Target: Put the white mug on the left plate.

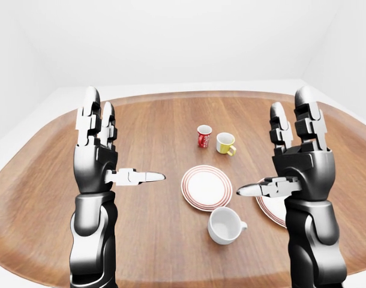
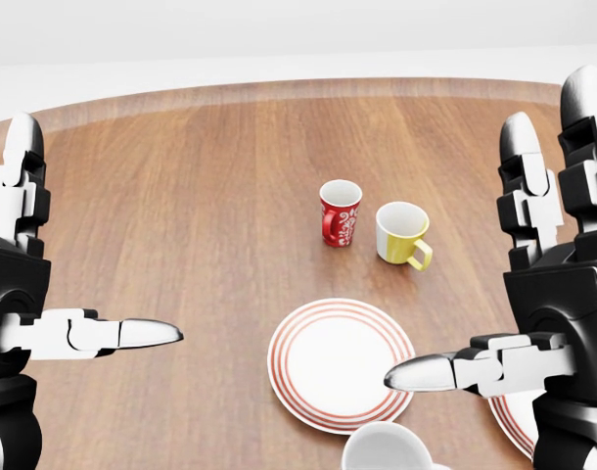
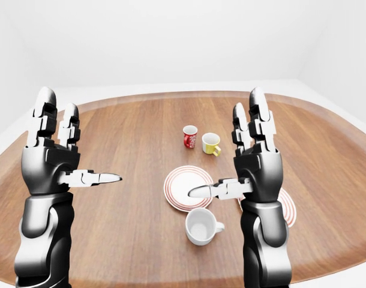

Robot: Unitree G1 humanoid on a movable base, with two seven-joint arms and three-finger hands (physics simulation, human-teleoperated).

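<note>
The white mug [image 1: 226, 225] stands upright on the wooden table [image 1: 153, 126], handle to the right, just below the left plate [image 1: 207, 187], a white plate with red rings. In the head view only the white mug's rim [image 2: 389, 448] shows at the bottom edge. My left hand [image 1: 111, 150] is raised at the left, open and empty, far from the mug. My right hand [image 1: 273, 153] is raised, open and empty, to the upper right of the mug, with its thumb pointing left over the gap between the plates.
A second red-ringed plate [image 1: 273, 209] lies to the right, partly hidden behind my right hand. A red patterned mug [image 1: 203, 136] and a yellow mug [image 1: 225, 143] stand side by side above the left plate. White walls surround the table.
</note>
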